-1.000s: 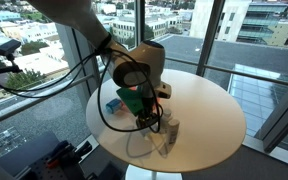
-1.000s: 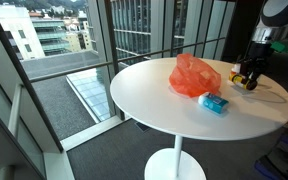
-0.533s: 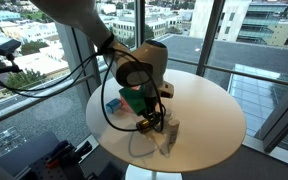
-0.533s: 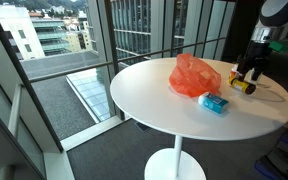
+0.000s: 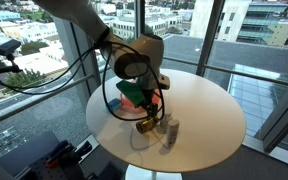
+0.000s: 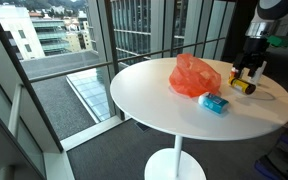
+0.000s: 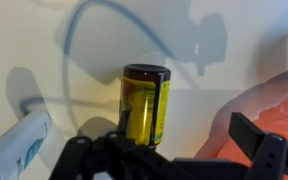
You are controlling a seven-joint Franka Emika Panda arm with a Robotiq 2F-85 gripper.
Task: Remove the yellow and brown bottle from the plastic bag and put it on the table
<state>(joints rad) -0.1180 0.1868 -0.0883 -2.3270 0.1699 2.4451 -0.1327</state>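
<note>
The yellow and brown bottle (image 7: 144, 105) lies on its side on the white round table (image 6: 154, 100), dark base pointing away in the wrist view. In both exterior views the bottle (image 5: 144, 127) (image 6: 243, 86) rests on the table just under my gripper (image 5: 150, 108) (image 6: 250, 68). The gripper (image 7: 164, 140) is open, its fingers (image 7: 256, 138) stand apart on either side of the bottle's lower end and do not grip it. The orange plastic bag (image 6: 195, 75) (image 7: 274, 100) sits crumpled beside the bottle.
A blue and white box (image 6: 215, 102) (image 7: 14, 150) lies by the bag. The shadow of a thin cable (image 7: 79, 40) loops over the tabletop near the bottle. A white bottle (image 5: 169, 135) stands close to the table edge. Glass walls (image 6: 64, 60) surround the table.
The jaws went from shut on the bottle to fully open, letting it go on the table. The gripper has lifted slightly above it.
</note>
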